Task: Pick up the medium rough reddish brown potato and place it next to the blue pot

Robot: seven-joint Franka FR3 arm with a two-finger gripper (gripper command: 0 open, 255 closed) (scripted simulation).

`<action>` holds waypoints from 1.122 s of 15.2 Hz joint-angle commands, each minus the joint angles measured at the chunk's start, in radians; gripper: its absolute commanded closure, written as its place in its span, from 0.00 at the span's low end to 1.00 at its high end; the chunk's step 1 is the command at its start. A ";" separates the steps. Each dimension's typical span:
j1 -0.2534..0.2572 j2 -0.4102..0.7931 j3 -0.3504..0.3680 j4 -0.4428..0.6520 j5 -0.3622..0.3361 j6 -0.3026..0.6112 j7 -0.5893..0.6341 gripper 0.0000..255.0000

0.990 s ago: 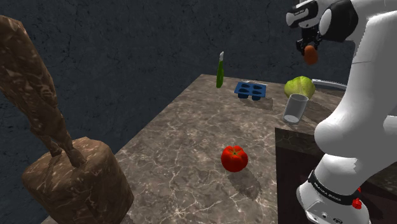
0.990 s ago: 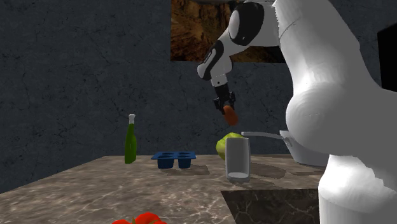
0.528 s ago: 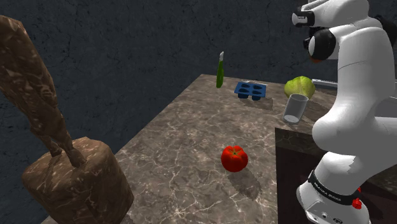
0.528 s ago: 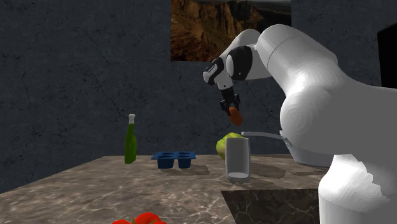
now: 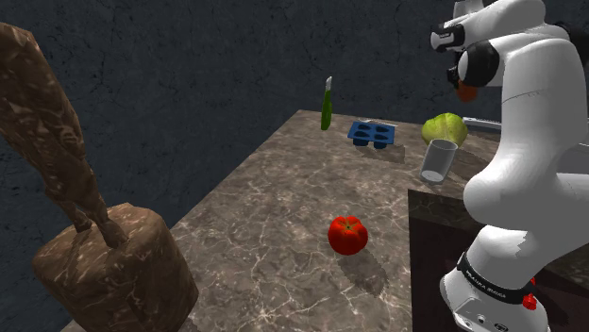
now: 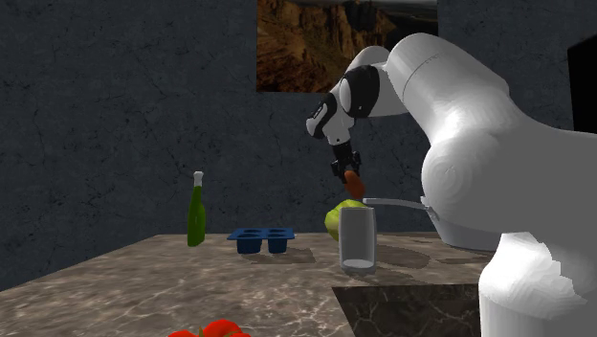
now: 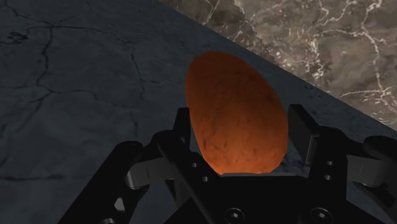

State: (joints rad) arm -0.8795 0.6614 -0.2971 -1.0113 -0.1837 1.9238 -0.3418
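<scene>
The marble counter (image 5: 283,207) spreads out below me, and my white arm (image 5: 517,151) is folded high over its far end. The pot (image 6: 435,218), drawn grey here, sits mostly hidden behind my arm in the second exterior view. Its long handle (image 6: 392,202) pokes out toward the glass (image 6: 357,239) and the green cabbage (image 6: 334,220).

My gripper (image 7: 240,137) pinches the potato (image 7: 232,95) from both sides, gripping its upper end. It is held well above the counter. In the second exterior view it hangs over the handle's tip and the cabbage.

The landing spot worries me most, because it is crowded. If I come down carelessly I could clip the handle and turn the pot, or topple the glass. The potato is egg-shaped and gripped near its top, so I think a jolt could make it pivot or slide out. If I let go too high it would likely roll into the cabbage, or off the counter's edge, which my wrist view shows close by.
</scene>
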 commanded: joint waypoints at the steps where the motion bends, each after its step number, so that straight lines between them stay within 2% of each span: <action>1: 0.001 -0.005 -0.001 -0.035 -0.003 0.030 0.006 1.00; 17: 0.018 0.001 -0.005 -0.240 -0.025 0.231 0.066 1.00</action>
State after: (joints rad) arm -0.8627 0.6607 -0.3015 -1.2422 -0.2071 2.1443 -0.2792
